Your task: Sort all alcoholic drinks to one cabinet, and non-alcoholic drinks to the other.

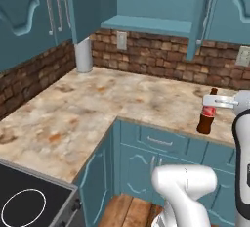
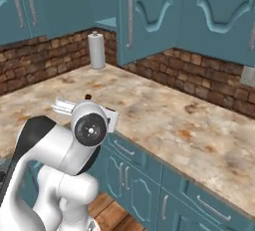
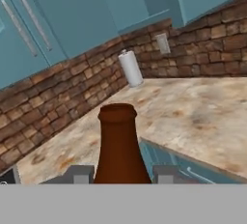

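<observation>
The fingers (image 3: 120, 174) are clamped on the neck of the brown bottle (image 1: 207, 113), which is at the right of the left base view, over the worktop (image 1: 97, 103) edge.

Home kitchen, rendered. L-shaped marble-look countertop (image 1: 97, 103) wraps the corner, with a red-brown brick backsplash (image 1: 161, 55) right behind it. Teal wall cabinets (image 1: 29, 15) with metal bar handles hang above the countertop; matching teal base cabinets and drawers (image 1: 156, 147) sit below it. Paper towel roll (image 1: 84, 55) stands on the countertop in the back corner. Black stovetop (image 1: 29, 199) adjoins the countertop's near left end. Wall outlet (image 1: 121, 39) on the backsplash, wood floor (image 1: 127, 211) below.
</observation>
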